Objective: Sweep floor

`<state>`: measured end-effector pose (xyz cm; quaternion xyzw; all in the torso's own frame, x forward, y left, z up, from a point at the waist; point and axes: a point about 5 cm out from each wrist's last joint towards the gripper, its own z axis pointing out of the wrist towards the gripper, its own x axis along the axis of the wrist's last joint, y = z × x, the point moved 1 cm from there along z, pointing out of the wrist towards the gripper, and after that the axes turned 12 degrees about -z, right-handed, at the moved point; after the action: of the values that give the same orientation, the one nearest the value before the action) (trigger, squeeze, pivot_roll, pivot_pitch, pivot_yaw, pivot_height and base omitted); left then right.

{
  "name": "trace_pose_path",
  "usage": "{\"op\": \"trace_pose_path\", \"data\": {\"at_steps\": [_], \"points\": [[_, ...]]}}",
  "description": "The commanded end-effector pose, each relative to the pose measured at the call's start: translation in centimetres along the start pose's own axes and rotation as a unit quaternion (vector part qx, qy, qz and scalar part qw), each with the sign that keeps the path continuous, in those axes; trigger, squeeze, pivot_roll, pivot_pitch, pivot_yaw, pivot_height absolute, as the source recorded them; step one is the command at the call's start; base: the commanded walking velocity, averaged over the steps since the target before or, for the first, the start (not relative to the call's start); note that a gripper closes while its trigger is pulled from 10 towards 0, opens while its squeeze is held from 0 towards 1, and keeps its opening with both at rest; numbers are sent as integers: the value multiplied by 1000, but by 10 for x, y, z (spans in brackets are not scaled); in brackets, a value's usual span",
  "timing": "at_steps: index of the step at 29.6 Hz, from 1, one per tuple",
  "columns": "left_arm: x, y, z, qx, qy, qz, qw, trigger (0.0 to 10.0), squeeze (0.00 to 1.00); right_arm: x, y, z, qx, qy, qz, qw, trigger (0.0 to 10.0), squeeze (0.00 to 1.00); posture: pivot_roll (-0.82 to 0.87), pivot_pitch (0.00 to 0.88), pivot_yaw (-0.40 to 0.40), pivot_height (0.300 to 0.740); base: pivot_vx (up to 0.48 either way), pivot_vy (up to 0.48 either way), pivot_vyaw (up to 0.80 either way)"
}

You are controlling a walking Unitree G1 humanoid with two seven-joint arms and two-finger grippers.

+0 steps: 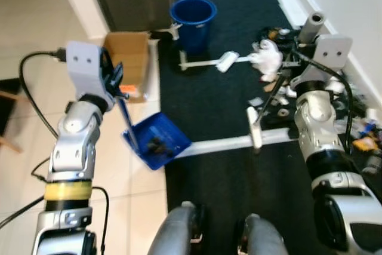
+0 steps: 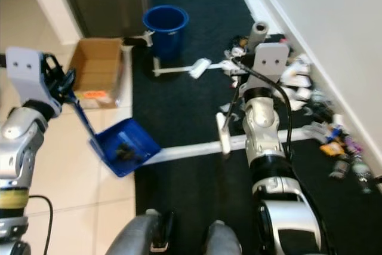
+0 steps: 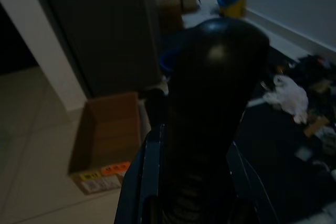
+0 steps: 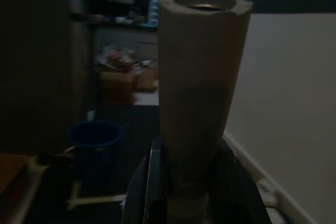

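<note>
My left gripper (image 1: 115, 80) is shut on the upright handle of a blue dustpan (image 1: 156, 142), which rests at the edge of the dark carpet with dark debris in it. The handle's black top (image 3: 212, 93) fills the left wrist view. My right gripper (image 1: 300, 55) is shut on a broom's grey handle (image 1: 312, 25). The thin shaft slants down to the white broom head (image 1: 254, 127) on the carpet. Between the fingers in the right wrist view is the same grey handle (image 4: 201, 77).
A blue bucket (image 1: 193, 16) stands at the carpet's far end and an open cardboard box (image 1: 128, 57) sits on the tiles beside it. White bars (image 1: 221, 143) lie across the carpet. Litter and a white bag (image 1: 267, 58) pile along the right wall.
</note>
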<state>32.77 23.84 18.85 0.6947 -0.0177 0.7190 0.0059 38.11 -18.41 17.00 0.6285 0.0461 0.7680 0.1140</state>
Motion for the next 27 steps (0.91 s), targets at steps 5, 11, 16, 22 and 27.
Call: {"op": "trace_pose_path", "data": {"at_steps": [5,11,16,22,27], "points": [[10,3,0,-9,23,-2,1000,10000,0,5,5,1,-8,14,-1,1000,10000,0,4,169,7,740,0,0,0],[11,6,1,-19,25,6,999,10000,0,5,5,1,-8,15,-1,1000,10000,0,2,171,10,740,169,-309,0],[11,6,2,-21,23,11,999,10000,0,5,6,0,-10,15,-1,1000,10000,0,0,175,14,740,269,-393,0],[12,8,3,-25,23,10,999,10000,0,5,6,0,-11,14,-1,1000,10000,0,-2,174,18,740,268,-395,0],[12,9,3,-27,24,7,999,10000,0,4,6,0,-12,13,0,1000,10000,0,1,174,18,740,64,-71,0]]}}
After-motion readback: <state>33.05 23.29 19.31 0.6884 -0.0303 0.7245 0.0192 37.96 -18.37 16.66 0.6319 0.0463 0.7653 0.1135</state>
